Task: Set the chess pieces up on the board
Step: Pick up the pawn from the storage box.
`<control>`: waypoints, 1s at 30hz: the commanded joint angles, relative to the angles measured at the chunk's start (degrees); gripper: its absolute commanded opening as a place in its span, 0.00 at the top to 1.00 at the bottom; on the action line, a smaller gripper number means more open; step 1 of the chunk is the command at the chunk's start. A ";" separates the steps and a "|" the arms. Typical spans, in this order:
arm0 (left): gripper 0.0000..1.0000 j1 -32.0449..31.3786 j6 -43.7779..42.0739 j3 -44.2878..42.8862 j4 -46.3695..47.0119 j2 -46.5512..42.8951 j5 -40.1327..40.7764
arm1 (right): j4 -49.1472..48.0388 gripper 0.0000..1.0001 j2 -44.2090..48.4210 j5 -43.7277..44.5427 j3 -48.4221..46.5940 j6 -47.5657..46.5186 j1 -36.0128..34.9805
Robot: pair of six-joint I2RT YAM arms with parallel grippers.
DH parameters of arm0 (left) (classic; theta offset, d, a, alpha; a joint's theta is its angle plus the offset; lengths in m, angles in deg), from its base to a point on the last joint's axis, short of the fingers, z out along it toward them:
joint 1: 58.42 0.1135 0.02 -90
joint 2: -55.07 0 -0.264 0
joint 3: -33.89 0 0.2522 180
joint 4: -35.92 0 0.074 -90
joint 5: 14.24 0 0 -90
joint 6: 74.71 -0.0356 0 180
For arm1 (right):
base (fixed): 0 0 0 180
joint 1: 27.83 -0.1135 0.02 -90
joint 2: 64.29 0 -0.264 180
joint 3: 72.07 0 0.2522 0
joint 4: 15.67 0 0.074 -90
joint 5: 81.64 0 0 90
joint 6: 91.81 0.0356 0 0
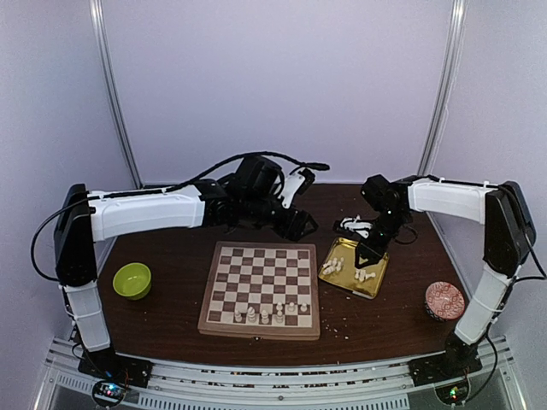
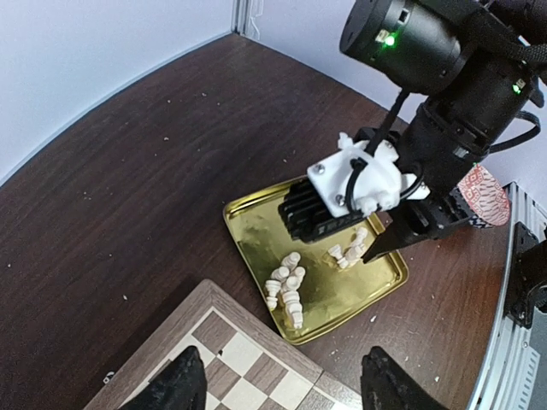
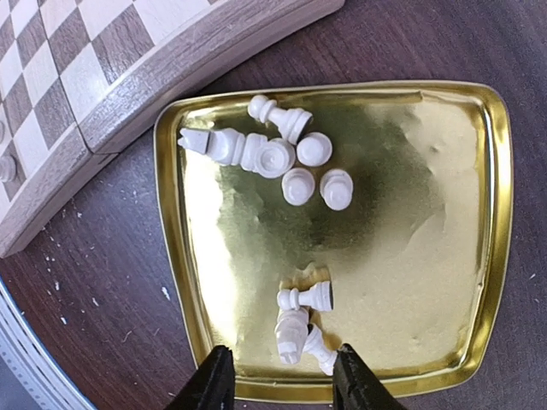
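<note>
The wooden board (image 1: 261, 286) lies mid-table with several cream chess pieces (image 1: 269, 314) standing on its near rows. More pieces (image 3: 273, 154) lie tumbled in the gold tray (image 3: 410, 213) to its right. My right gripper (image 3: 282, 380) hangs low over the tray's edge, jaws open, straddling three fallen pieces (image 3: 301, 329) without touching them. My left gripper (image 2: 286, 384) is open and holds nothing, above the board's far right corner (image 2: 248, 359), facing the tray (image 2: 256, 231) and its pieces (image 2: 286, 290).
A green bowl (image 1: 132, 280) sits left of the board. A round pink-topped container (image 1: 444, 301) stands near the front right. Crumbs dot the dark table. Both arms crowd the back of the table near the tray (image 1: 376, 282).
</note>
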 commanded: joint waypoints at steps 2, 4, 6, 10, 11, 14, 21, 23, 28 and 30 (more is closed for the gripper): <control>0.37 0.08 1.43 3.32 4.59 -3.73 -0.24 | 0.92 0.66 -4.92 6.64 -6.81 2.68 -2.41; 0.37 0.08 2.01 4.58 5.43 -4.27 -0.37 | 1.58 0.70 -7.48 7.66 -9.57 3.66 -2.42; 0.37 0.08 2.66 5.55 5.98 -4.73 -0.77 | 1.59 0.72 -8.94 8.25 -11.46 4.23 -2.44; 0.37 0.08 3.55 7.01 6.75 -5.52 -1.59 | 2.37 0.73 -11.51 7.07 -13.68 4.59 -2.44; 0.37 0.08 3.66 7.35 6.93 -5.70 -1.66 | 2.47 0.73 -11.97 6.78 -14.06 4.72 -2.45; 0.37 0.08 3.89 8.03 7.31 -6.10 -1.59 | 2.65 0.73 -13.12 5.99 -14.86 5.12 -2.45; 0.38 0.08 3.97 7.82 7.66 -5.47 -2.56 | 3.27 0.73 -15.06 4.37 -16.29 5.44 -2.52; 0.38 0.08 4.24 7.88 7.90 -5.34 -2.73 | 3.37 0.73 -15.44 4.00 -16.60 5.54 -2.54; 0.38 0.08 4.19 7.82 7.49 -4.65 -3.00 | 3.57 0.74 -16.55 3.14 -17.09 5.63 -2.79; 0.38 0.08 4.16 7.88 7.41 -4.49 -3.13 | 3.85 0.75 -17.04 2.84 -17.35 5.72 -3.04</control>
